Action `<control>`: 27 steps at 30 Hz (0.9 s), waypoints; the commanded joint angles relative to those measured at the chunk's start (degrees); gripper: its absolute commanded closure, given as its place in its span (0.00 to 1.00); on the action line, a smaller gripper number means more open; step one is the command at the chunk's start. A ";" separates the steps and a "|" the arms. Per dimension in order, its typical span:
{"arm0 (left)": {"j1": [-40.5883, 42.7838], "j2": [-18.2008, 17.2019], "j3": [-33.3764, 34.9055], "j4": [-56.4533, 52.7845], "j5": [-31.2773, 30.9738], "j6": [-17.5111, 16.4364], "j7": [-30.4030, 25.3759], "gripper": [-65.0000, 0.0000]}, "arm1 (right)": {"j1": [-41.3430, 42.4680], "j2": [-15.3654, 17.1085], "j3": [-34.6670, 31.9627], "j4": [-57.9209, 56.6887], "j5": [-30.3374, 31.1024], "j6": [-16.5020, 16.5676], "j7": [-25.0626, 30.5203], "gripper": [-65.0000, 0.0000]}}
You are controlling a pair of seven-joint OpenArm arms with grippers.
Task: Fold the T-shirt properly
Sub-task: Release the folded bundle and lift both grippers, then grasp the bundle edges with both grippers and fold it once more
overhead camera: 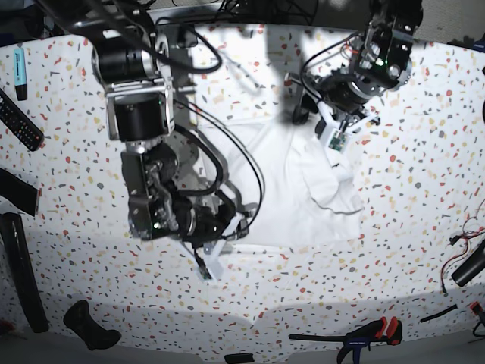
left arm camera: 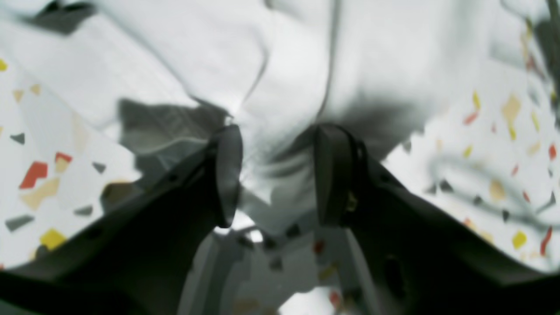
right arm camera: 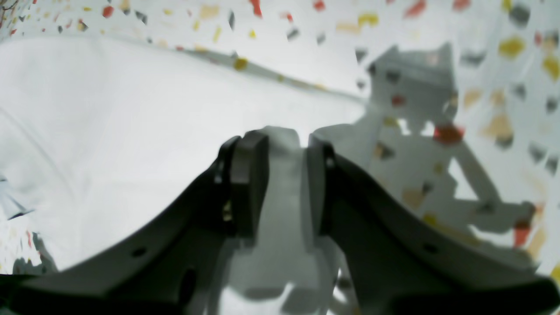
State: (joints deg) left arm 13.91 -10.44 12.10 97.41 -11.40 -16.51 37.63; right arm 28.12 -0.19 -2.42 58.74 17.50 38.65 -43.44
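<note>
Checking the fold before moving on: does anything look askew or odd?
Yes. The T-shirt isn't flat: cloth near its right edge is bunched into a rumpled ridge, and the left gripper is part open above a wrinkled bunch of cloth.

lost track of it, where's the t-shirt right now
In the base view the T-shirt lies mid-table between both arms, the left gripper and right gripper each part open above its cloth.

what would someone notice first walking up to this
The big white T-shirt spread in the middle of the speckled table, with two black robot arms bent over it. The right hand is part open above the shirt's near edge; the left hand is part open above bunched cloth at the far side.
</note>
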 commanded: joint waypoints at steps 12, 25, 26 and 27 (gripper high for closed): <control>-8.33 -5.88 -0.04 -1.81 9.88 0.52 1.44 0.59 | -5.77 1.42 -0.66 3.52 8.70 1.35 -8.92 0.71; -14.58 -10.03 -0.04 -1.88 9.40 1.09 -1.44 0.59 | -24.22 3.52 -0.66 22.62 18.53 1.35 -16.63 0.71; -14.60 -10.05 -0.04 -1.88 9.40 1.09 -1.46 0.59 | -25.70 3.52 -0.66 24.22 19.39 1.35 -17.14 0.71; -14.60 -10.05 -0.04 -1.88 9.40 1.09 -1.46 0.59 | -27.10 3.52 -0.66 25.79 20.37 1.35 -17.75 0.71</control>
State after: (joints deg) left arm 0.21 -20.12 12.36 94.70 -1.72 -16.01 37.65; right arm 0.60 3.38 -2.96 84.05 38.24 39.33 -59.44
